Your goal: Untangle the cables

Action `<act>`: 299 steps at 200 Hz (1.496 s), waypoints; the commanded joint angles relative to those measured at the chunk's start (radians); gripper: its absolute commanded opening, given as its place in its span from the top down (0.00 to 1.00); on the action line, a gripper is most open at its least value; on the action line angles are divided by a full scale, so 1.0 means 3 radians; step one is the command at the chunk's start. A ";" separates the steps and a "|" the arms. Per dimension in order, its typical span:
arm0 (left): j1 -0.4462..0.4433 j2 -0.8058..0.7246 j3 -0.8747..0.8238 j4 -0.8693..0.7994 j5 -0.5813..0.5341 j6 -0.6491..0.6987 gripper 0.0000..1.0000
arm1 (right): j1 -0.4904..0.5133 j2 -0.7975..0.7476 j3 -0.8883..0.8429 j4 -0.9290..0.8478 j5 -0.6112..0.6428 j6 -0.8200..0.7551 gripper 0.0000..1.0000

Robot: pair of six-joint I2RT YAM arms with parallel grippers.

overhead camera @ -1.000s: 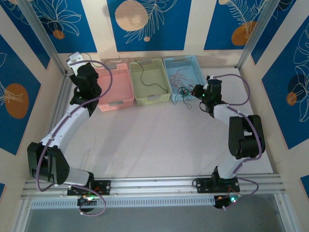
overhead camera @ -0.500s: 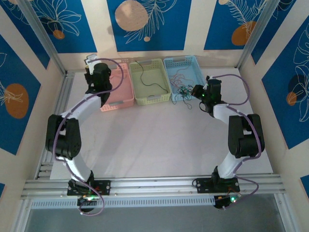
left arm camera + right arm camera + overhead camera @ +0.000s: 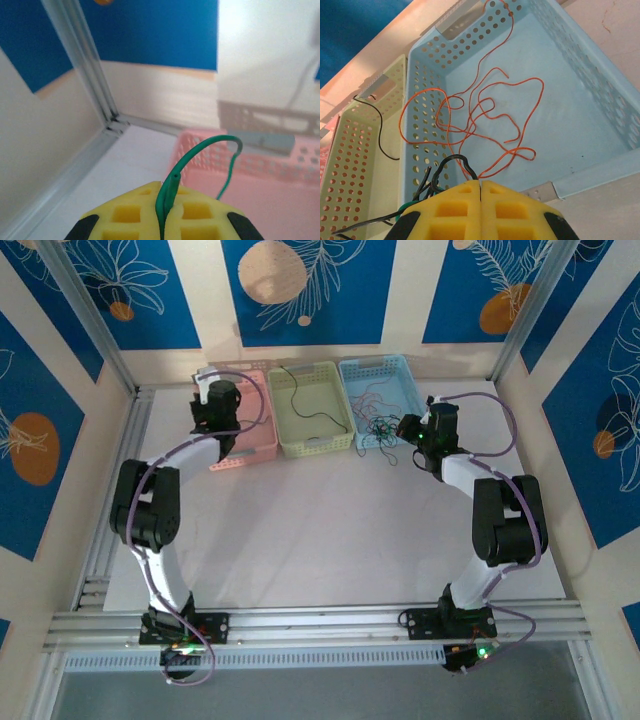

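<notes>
Your left gripper [image 3: 167,207] has its jaws pinched on a single green wire [image 3: 200,147] over the pink basket [image 3: 280,172], likely to drop it there, while your right gripper [image 3: 480,189], clamped on the cable clump [image 3: 380,430] at the blue basket's [image 3: 580,100] near edge, seems to anchor it.

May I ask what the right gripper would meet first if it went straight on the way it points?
Probably the orange wires lying in the blue basket, just beyond the dark wire loop seemingly pinched in the right gripper; depth is unclear.
</notes>
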 commanded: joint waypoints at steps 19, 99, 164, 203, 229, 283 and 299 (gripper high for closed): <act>0.0011 0.0068 0.0103 -0.0583 0.0577 -0.0075 1.00 | 0.0022 0.0050 0.0103 -0.0021 -0.0073 0.0029 1.00; 0.0005 0.0786 0.1174 -0.2052 0.1159 0.0020 1.00 | 0.0001 0.0059 0.0093 0.0002 -0.0108 0.0070 1.00; 0.0007 0.0951 0.1514 -0.2708 0.1325 0.0196 1.00 | -0.0012 0.0062 0.0094 0.0005 -0.0127 0.0086 1.00; 0.0006 0.1003 0.1598 -0.2854 0.1507 0.0283 1.00 | -0.0012 0.0064 0.0096 0.0001 -0.0125 0.0088 1.00; 0.0007 0.1077 0.1636 -0.2953 0.1568 0.0329 1.00 | -0.0014 0.0059 0.0098 0.0002 -0.0125 0.0086 1.00; 0.0007 0.1054 0.1601 -0.3030 0.1670 0.0554 1.00 | -0.0002 0.0063 0.0103 -0.0006 -0.0126 0.0086 1.00; 0.0005 0.1066 0.1605 -0.3033 0.1675 0.0561 1.00 | -0.0004 0.0066 0.0108 -0.0014 -0.0129 0.0086 1.00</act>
